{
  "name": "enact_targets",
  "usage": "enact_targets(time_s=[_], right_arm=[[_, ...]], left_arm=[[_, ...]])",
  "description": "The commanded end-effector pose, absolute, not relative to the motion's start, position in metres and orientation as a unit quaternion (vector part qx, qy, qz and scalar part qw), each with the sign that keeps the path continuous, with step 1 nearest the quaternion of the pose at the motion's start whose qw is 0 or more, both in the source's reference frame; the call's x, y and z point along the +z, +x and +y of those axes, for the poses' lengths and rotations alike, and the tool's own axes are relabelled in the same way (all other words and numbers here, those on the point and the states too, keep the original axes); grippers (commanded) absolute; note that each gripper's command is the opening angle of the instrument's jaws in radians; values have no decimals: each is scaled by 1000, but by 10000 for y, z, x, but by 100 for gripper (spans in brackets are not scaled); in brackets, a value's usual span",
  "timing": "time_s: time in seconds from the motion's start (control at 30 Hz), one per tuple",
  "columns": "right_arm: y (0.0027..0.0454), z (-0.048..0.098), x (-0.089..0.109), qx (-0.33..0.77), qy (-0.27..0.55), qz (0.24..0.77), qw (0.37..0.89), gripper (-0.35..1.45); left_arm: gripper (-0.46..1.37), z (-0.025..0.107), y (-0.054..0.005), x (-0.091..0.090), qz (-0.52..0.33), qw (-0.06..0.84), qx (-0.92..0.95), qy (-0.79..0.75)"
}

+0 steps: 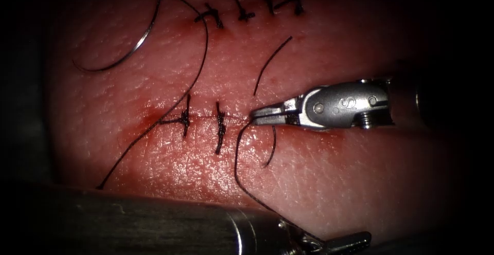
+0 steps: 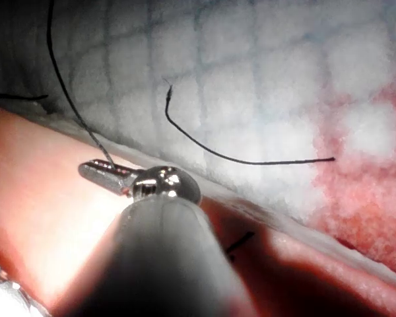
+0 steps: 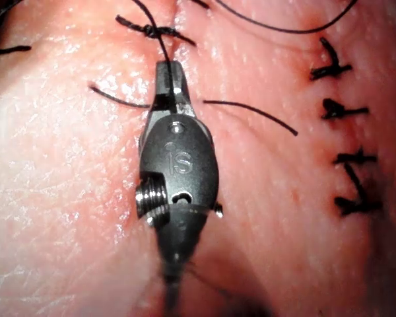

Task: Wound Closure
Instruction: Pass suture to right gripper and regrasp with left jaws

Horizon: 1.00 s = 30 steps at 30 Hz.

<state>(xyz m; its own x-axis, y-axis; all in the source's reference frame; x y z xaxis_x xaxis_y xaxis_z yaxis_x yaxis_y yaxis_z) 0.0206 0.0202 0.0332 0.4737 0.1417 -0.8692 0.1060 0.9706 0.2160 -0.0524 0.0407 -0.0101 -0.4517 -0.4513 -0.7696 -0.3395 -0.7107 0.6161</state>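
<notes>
Layout, as we log it:
- Curved steel needle point(image 1: 128, 54): flat on the pink pork tissue point(image 1: 360, 183) near its far left corner, not in it, held by neither tool.
- Two dark stitches point(image 1: 220, 126): across the cut point(image 1: 201, 117), mid-tissue.
- Right arm's metal tool point(image 1: 257, 115): just right of those stitches, jaws clamped on the black thread point(image 1: 236, 162).
- Left arm's metal tool point(image 1: 360, 238): at the near edge; we find the thread meeting its closed jaws.
- Cut thread end point(image 1: 272, 65): behind the right tool.
</notes>
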Motion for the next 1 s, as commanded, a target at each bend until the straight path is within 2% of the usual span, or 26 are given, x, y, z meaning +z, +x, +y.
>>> enact_targets(time_s=[0.03, 0.77, 1.0], right_arm=[[206, 202, 331, 14, 122, 512, 850, -35], [188, 181, 300, 58, 127, 507, 851, -35], [189, 171, 287, 68, 130, 514, 845, -35]], left_arm=[[-35, 406, -517, -102, -375, 35, -769, 517], [-35, 412, -354, -119, -364, 23, -827, 427], [-35, 419, -318, -114, -365, 14, -837, 406]])
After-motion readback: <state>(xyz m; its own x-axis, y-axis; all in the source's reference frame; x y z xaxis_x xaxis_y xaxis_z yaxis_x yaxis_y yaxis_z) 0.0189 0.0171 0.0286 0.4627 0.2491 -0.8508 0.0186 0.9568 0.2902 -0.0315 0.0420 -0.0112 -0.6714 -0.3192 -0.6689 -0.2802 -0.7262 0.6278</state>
